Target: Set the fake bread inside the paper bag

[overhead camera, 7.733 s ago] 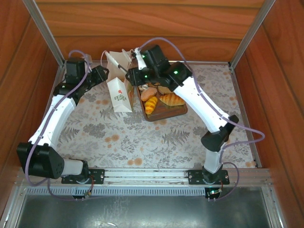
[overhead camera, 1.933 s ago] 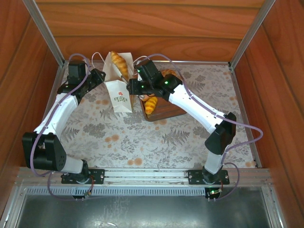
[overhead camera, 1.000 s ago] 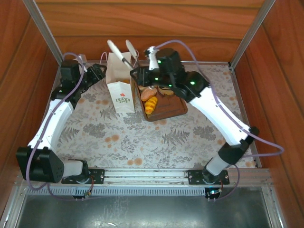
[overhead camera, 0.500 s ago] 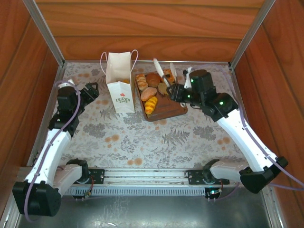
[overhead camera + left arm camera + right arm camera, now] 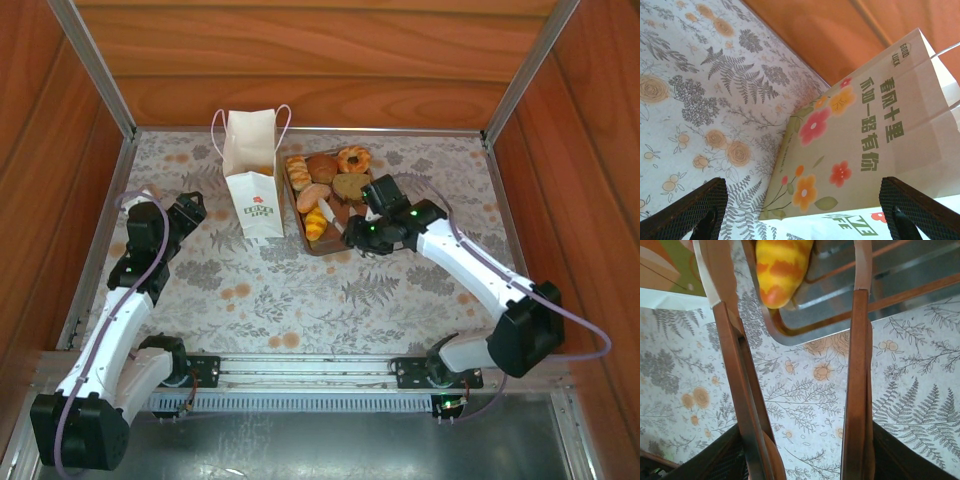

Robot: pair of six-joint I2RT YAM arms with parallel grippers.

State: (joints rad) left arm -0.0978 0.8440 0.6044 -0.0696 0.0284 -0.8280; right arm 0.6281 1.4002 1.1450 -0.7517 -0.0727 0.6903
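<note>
The floral worktop (image 5: 300,290) is boxed in by wood panels. The paper bag (image 5: 252,180) stands upright at the far left, just beside the brown tray (image 5: 905,270) where the fake bread (image 5: 325,180) lies. My left jaws stand wide apart and empty, facing the bag's flowered side. My right jaws are clamped on metal tongs (image 5: 857,390), whose arms straddle a striped croissant (image 5: 782,267) at the tray's near edge. Whether they touch it, I cannot tell.

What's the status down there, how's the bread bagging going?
Left gripper open, beside the paper bag, not touching. Right gripper clamping tongs, tongs open and empty by the striped croissant. Fake bread on tray. Nothing blocking.
</note>
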